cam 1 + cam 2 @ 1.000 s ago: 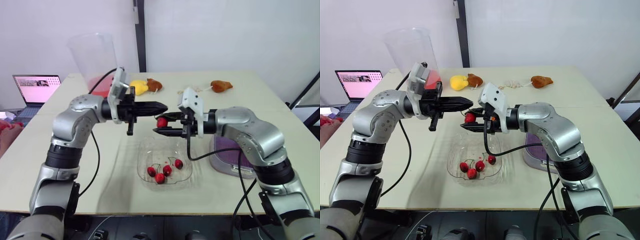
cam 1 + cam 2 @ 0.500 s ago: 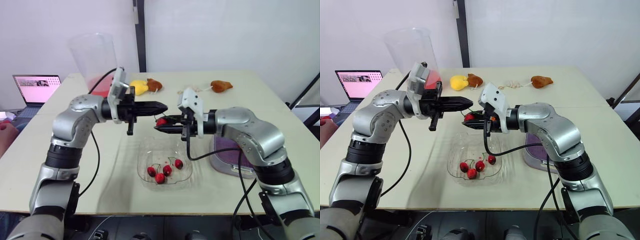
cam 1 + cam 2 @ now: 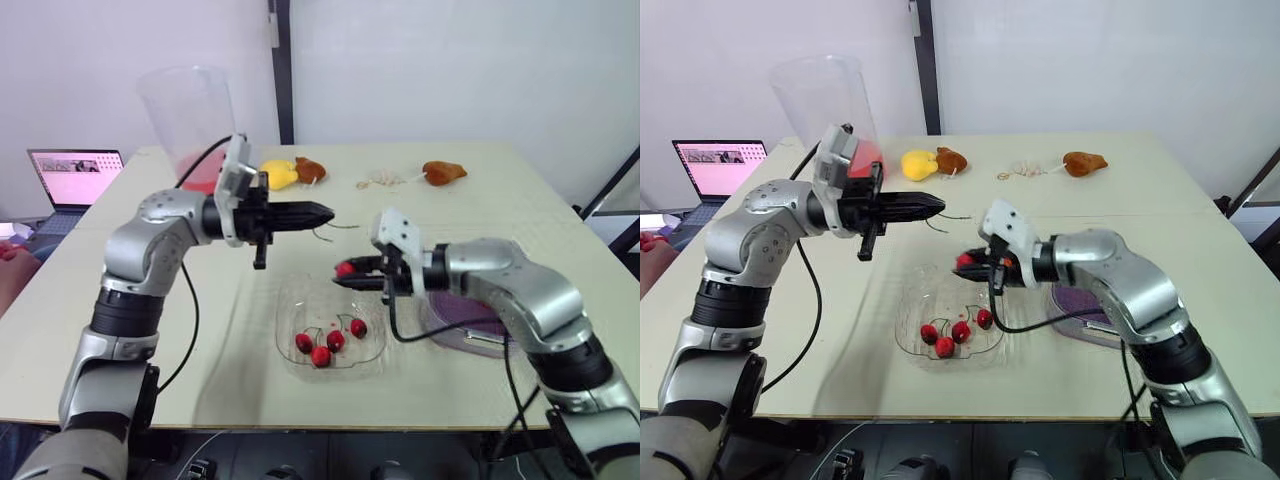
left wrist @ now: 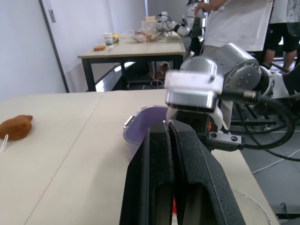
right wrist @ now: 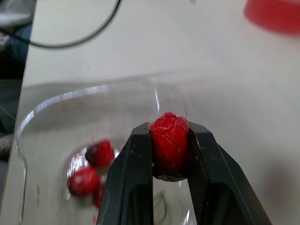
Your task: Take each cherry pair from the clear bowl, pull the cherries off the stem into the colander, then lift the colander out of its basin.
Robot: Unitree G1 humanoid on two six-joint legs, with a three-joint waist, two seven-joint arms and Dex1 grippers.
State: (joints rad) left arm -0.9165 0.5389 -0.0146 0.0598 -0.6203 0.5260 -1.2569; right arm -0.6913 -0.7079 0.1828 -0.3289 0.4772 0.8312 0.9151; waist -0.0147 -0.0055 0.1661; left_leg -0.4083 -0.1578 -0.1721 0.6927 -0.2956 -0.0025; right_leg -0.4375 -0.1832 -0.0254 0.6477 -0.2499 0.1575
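Left wrist view shows the left gripper [image 4: 168, 125] pinched shut, with the colander [image 4: 140, 127] beyond. The eye views add a bare stem [image 3: 338, 226] trailing from its tips. Right wrist view shows the right gripper [image 5: 168, 130] clamped on one cherry [image 5: 169, 145] above the bowl [image 5: 51, 101] rim, loose cherries [image 3: 328, 341] inside. The bowl sits near the tabletop [image 3: 520, 190] front edge and the colander toward its right edge.

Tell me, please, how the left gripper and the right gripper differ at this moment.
The left gripper is shut on a thin bare stem, while the right gripper is shut on a red cherry. The left gripper is held higher, while the right gripper is lower, just above the clear bowl. Both lie roughly level with their tips pointing towards each other.
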